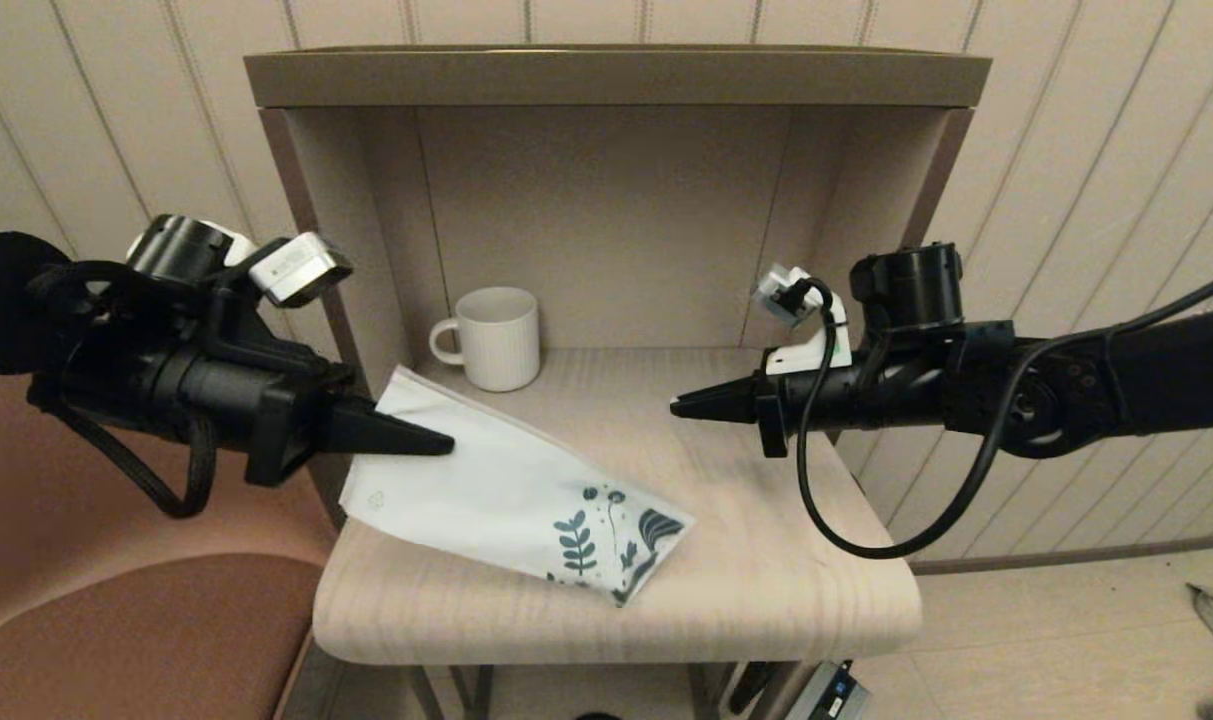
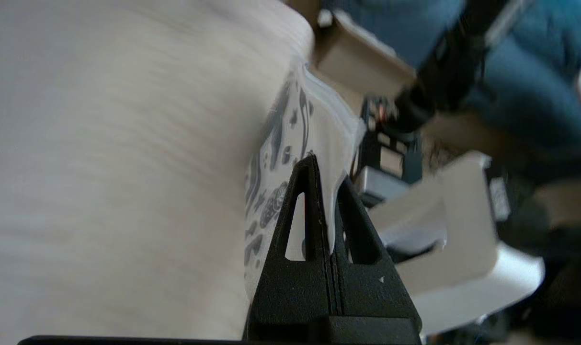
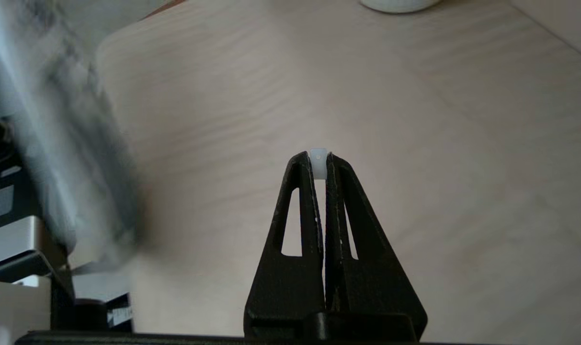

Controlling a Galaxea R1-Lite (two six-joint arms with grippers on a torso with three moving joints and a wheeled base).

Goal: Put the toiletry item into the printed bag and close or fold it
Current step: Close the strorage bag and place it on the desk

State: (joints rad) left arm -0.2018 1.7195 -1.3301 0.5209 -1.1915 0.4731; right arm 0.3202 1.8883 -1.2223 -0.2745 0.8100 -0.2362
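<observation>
The soft, flat printed bag point(image 1: 511, 490) hangs pinched in the left gripper point(image 1: 444, 443), while the right gripper point(image 1: 678, 405), at three o'clock, clamps a slim white toiletry item point(image 3: 318, 164).

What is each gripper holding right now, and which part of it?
The left gripper pinches the printed bag at its plain white end, away from the leaf print. The right gripper clamps the toiletry item; only its white tip shows between the fingertips.

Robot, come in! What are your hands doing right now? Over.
Left gripper shut on bag, plain end lifted. Right gripper shut on white stick, off the bag. Mug behind, clear.
</observation>
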